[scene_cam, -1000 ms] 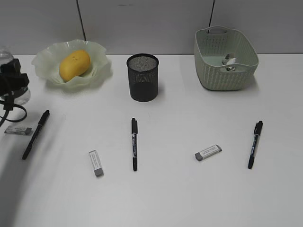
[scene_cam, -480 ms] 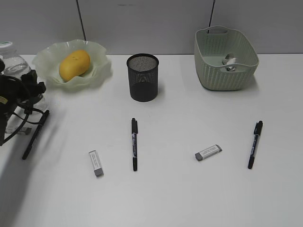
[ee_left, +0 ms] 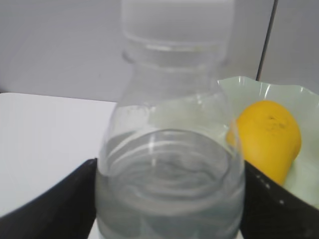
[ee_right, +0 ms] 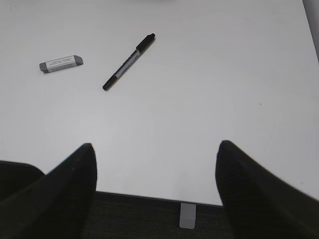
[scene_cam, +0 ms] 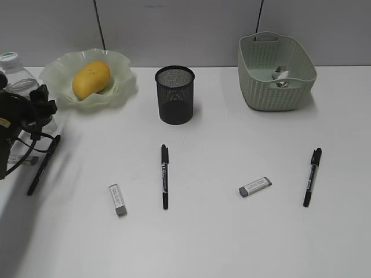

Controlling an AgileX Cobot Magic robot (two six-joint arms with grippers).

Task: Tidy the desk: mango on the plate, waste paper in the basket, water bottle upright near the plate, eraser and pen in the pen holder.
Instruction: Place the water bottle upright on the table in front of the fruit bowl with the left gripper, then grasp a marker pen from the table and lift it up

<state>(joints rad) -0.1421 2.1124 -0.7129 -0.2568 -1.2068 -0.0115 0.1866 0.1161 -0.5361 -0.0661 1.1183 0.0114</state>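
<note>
The water bottle (scene_cam: 18, 84) stands upright at the desk's far left, just left of the plate (scene_cam: 120, 87), which holds the mango (scene_cam: 91, 79). My left gripper (scene_cam: 29, 109) has a finger on each side of the bottle (ee_left: 169, 164); no gap shows there, and I cannot tell whether it grips. The waste paper (scene_cam: 282, 77) lies in the basket (scene_cam: 278, 92). Pens (scene_cam: 164, 176) (scene_cam: 312, 176) (scene_cam: 43, 165) and erasers (scene_cam: 117, 200) (scene_cam: 255, 186) lie flat on the desk (scene_cam: 220, 243). The pen holder (scene_cam: 174, 94) stands mid-back. My right gripper (ee_right: 157, 199) is open and holds nothing, above the desk's front edge.
In the right wrist view a pen (ee_right: 128, 62) and an eraser (ee_right: 61, 63) lie ahead of the fingers. A grey wall runs behind the desk. The leftmost pen lies right beside my left arm.
The bottle has come down a little at the far left. The left arm moved right a little. All else stayed put.
</note>
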